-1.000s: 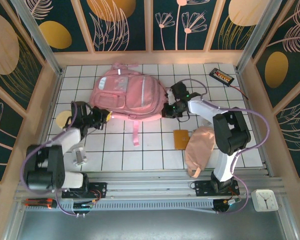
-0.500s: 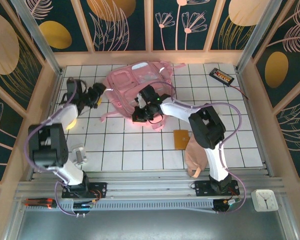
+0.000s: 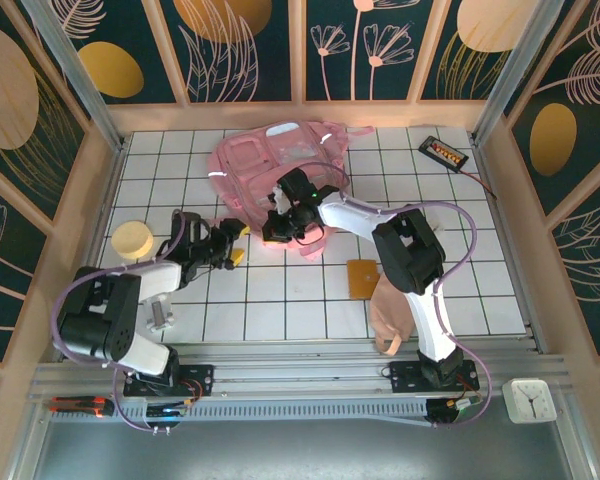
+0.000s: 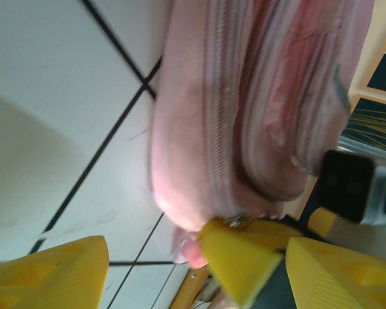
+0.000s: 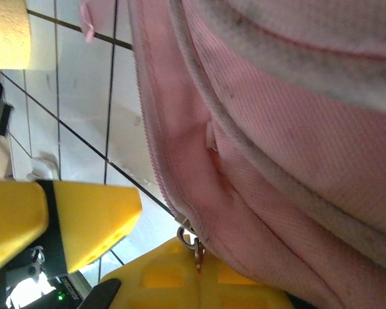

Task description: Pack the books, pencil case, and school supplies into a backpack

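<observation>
The bright pink backpack (image 3: 275,165) lies crumpled at the back centre of the tiled table. My right gripper (image 3: 283,224) sits at its near edge, and in the right wrist view the fingers (image 5: 198,273) are shut on the metal zipper pull (image 5: 192,243). My left gripper (image 3: 230,246) hovers open just left of it; its yellow fingers (image 4: 58,273) stand wide apart below the backpack's zipped edge (image 4: 244,109). The peach pencil case (image 3: 398,300) and the orange pad (image 3: 361,278) lie at the near right. The books are out of view.
A pale yellow disc (image 3: 132,240) rests at the left, near my left arm. A black gadget (image 3: 443,152) lies at the back right corner. Wooden walls close in the table on three sides. A small metal piece (image 3: 158,312) stands near the left arm's base.
The backpack was swivelled on the table. My right gripper moved left with it. My left gripper opened and swung in toward the backpack's near edge.
</observation>
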Controlling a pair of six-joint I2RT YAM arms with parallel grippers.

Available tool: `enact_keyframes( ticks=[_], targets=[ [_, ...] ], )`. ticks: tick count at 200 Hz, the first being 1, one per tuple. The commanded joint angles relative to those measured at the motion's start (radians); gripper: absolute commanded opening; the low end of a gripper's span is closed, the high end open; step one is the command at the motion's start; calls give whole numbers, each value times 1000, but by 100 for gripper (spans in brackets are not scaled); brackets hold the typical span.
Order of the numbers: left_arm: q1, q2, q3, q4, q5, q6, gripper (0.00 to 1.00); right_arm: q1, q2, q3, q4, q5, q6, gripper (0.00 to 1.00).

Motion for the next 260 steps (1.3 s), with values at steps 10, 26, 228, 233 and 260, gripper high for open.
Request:
enact_keyframes(
  ticks=[10, 26, 228, 233, 260],
  targets=[
    [-21, 91, 76, 144, -5, -76, 71, 5, -46, -37, 8, 4, 4, 0],
    [-32, 140, 96, 165, 0, -86, 67, 10, -46, -40, 17, 7, 10, 0],
    [-3, 164, 117, -126, -1, 266, 0, -168, -146, -124, -228, 179, -83, 0],
    [2, 150, 118, -156, -5, 287, 0, -192, -144, -118, -242, 186, -94, 0],
    [28, 78, 133, -292, -26, 407, 0, -285, -126, -76, -300, 216, -140, 0]
  ],
)
